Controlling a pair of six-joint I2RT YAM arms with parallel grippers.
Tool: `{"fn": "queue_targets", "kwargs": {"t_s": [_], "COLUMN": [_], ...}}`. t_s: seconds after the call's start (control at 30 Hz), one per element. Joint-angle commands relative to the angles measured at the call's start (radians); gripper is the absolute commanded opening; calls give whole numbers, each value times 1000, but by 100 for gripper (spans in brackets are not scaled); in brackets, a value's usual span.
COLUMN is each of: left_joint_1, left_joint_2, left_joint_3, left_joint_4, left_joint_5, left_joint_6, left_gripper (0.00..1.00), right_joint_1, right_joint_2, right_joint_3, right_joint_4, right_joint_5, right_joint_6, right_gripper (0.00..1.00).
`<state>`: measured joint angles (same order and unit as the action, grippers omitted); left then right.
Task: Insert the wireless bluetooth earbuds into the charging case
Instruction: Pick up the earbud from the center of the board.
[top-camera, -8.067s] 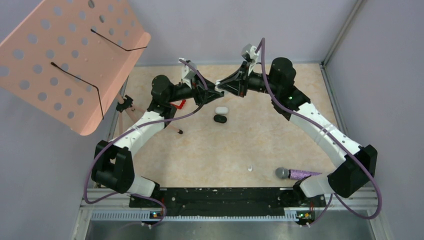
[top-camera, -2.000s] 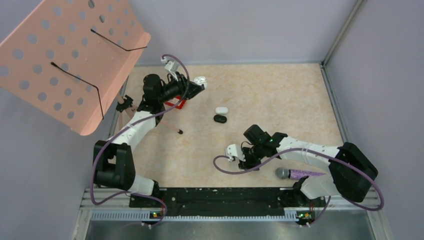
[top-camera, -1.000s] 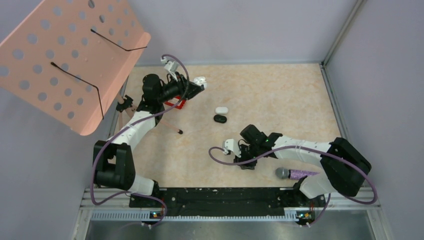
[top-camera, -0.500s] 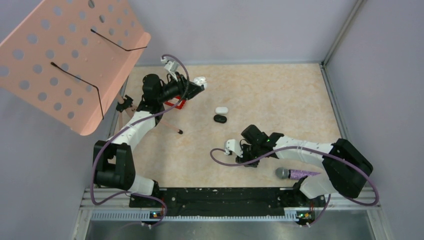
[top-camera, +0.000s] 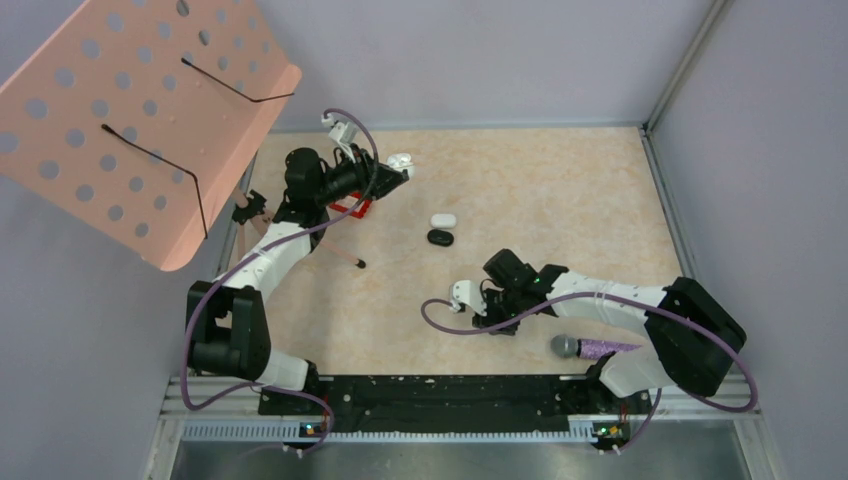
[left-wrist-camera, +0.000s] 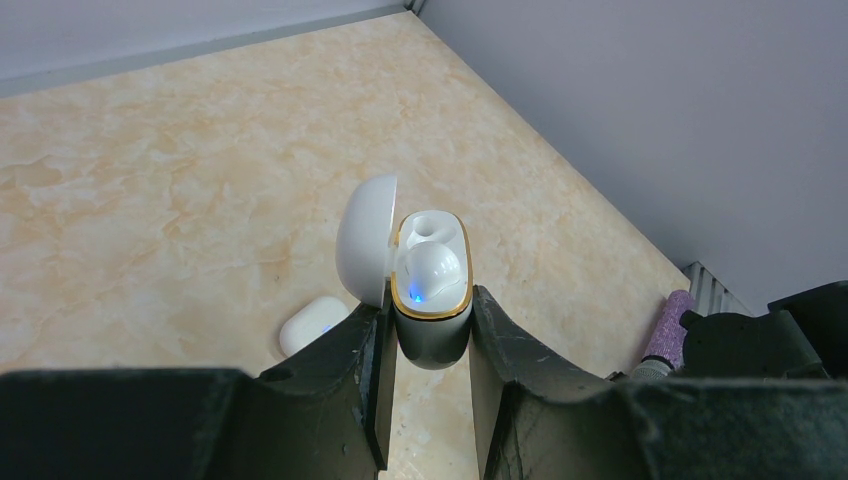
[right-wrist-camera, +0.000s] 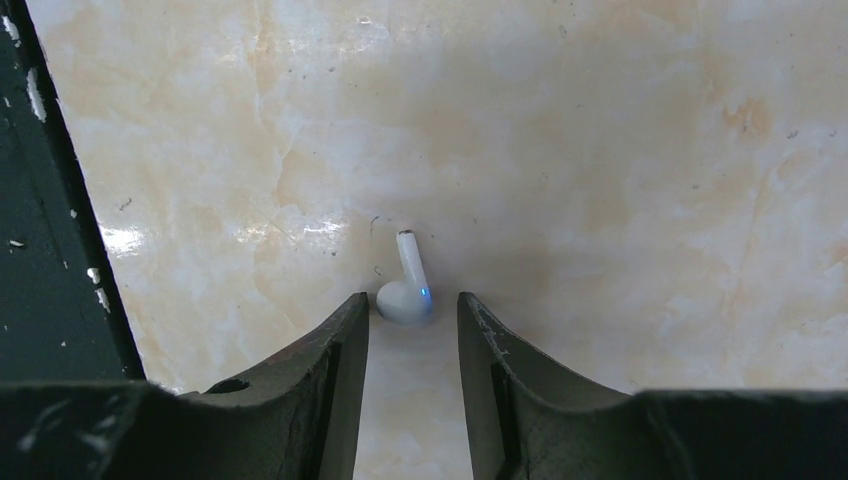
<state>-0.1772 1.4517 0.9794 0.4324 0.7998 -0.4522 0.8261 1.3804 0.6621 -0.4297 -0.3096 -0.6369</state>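
Our right fingers (right-wrist-camera: 340, 350), apart, straddle the white bud (right-wrist-camera: 405, 297) on the desk (right-wrist-camera: 600, 150) (stem toward 12 o'clock); we should close gently on its bulb, while left fingers (left-wrist-camera: 365, 370) clamp the open case (left-wrist-camera: 432, 300)

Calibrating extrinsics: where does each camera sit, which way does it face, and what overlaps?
Top: above and behind the bases, facing down on the table; left arm and right arm show.
Left wrist: on the left wrist, facing along its fingers past the held open case; tabletop beyond.
Right wrist: low, facing straight down at an earbud between its fingers.
Shared: top and left wrist both show the microphone and the closed white case.
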Motion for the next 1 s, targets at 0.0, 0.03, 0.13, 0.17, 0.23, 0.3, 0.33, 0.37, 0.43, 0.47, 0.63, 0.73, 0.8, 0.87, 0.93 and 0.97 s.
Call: {"fn": "queue_targets", "kwargs": {"t_s": [0.0, 0.03, 0.13, 0.17, 0.23, 0.3, 0.33, 0.37, 0.43, 0.47, 0.63, 0.73, 0.8, 0.87, 0.93, 0.97], "left_joint_1": [7, 7, 7, 7, 7, 7, 7, 7, 7, 7, 7, 8, 7, 7, 7, 7], "left_joint_2": [-14, -14, -14, -13, -9, -7, -7, -6, -10, -11, -12, -13, -13, -16, -18, -19], "left_joint_3": [-5, -5, -4, -4, -4, -3, -2, 0, 4, 6, 4, 4, 3, 0, -4, -6], "left_joint_4": [41, 36, 24, 23, 22, 20, 18, 13, 1, -8, -21, -20, -20, -20, -20, -21], "left_joint_5": [15, 15, 14, 14, 11, 9, 9, 9, 12, 14, 15, 15, 16, 16, 16, 16], "left_joint_6": [-1, 4, 16, 18, 17, 17, 17, 20, 27, 32, 39, 38, 39, 42, 44, 44], "left_gripper": [0, 0, 0, 0, 0, 0, 0, 0, 0, 0, 0, 0, 0, 0, 0, 0], "right_joint_1": [-20, -31, -76, -85, -92, -92, -93, -92, -92, -92, -93, -92, -92, -92, -92, -91], "right_joint_2": [-13, -17, -36, -36, -27, -17, -12, -6, 7, 12, 46, 59, 64, 68, 66, 66], "right_joint_3": [27, 33, 38, 38, 38, 39, 40, 40, 43, 44, 62, 68, 70, 72, 71, 69], "right_joint_4": [-52, -60, -76, -76, -78, -77, -73, -69, -54, -45, -27, -24, -28, -40, -52, -59], "right_joint_5": [-46, -47, -73, -81, -104, -136, -151, -163, -183, -189, -200, -200, -200, -200, -202, -202], "right_joint_6": [-47, -60, -115, -130, -158, -183, -185, -186, -191, -192, -199, -211, -220, -231, -241, -246], "right_gripper": [38, 38, 39, 39, 39, 39, 39, 40, 41, 41, 41, 39, 37, 35, 35, 35]}}
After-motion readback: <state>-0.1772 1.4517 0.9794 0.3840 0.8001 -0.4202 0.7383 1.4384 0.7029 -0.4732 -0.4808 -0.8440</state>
